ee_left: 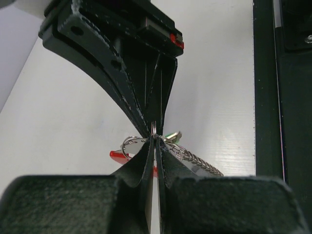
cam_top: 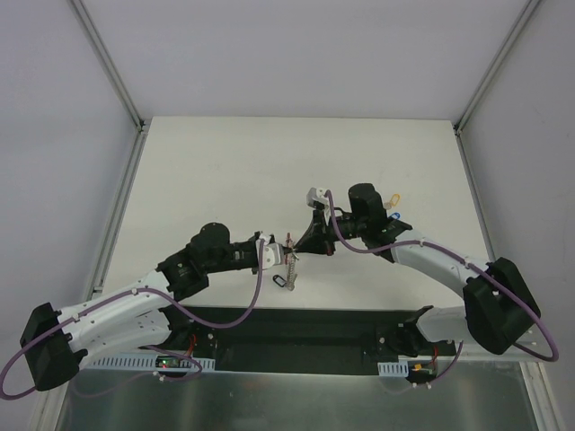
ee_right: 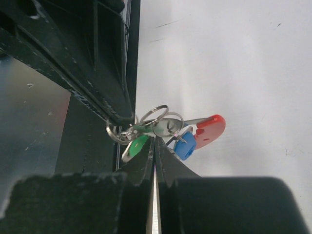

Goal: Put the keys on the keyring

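Keyring (ee_right: 209,129) pinched from opposite sides by closed left gripper (ee_left: 153,142) and right gripper (ee_right: 154,142), likely steadying it to thread green key (ee_right: 136,145).

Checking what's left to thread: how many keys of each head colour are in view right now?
green key: 1
blue key: 2
yellow key: 1, on the table, apart from the bunch
red key: 1
Total: 5

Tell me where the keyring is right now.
In the top view, the keyring is near the middle of the table, where the left end effector and right end effector meet tip to tip, and trails toward the arms' bases.
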Controlling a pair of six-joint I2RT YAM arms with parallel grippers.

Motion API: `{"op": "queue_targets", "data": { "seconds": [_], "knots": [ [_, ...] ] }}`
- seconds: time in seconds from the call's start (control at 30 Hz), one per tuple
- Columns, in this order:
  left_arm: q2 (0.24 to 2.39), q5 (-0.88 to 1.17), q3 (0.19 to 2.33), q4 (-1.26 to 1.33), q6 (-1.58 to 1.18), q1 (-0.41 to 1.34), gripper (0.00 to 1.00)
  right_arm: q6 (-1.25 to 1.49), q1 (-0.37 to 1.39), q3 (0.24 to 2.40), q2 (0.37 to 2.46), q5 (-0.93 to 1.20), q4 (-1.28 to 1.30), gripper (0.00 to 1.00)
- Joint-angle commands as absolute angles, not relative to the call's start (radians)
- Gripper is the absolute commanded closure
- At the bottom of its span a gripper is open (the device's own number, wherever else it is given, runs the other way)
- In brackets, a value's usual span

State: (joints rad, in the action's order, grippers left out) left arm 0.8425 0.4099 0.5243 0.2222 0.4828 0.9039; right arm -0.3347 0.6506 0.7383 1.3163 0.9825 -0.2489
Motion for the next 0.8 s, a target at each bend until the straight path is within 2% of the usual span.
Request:
{"op": "queue_targets", "data": {
  "seconds": [0.0,0.4,0.5,0.63,0.77],
  "knots": [
    [0.848,0.489,0.558,0.374,0.446,0.910,1.00,-0.338,0.649,0.773,1.341,1.019,-0.268,0.99],
    [0.827,0.377,0.502,0.382,0.454,0.910,1.00,-0.344,0.652,0.758,1.298,0.938,-0.255,0.99],
    [0.819,0.330,0.500,0.361,0.465,0.911,1.00,-0.344,0.644,0.761,1.286,0.820,-0.207,0.90],
    [0.808,0.316,0.489,0.359,0.463,0.910,1.00,-0.336,0.630,0.746,1.258,0.741,-0.190,0.71],
    [0.807,0.311,0.482,0.368,0.459,0.910,1.00,-0.339,0.627,0.723,1.224,0.719,-0.207,0.63]
  ]
}}
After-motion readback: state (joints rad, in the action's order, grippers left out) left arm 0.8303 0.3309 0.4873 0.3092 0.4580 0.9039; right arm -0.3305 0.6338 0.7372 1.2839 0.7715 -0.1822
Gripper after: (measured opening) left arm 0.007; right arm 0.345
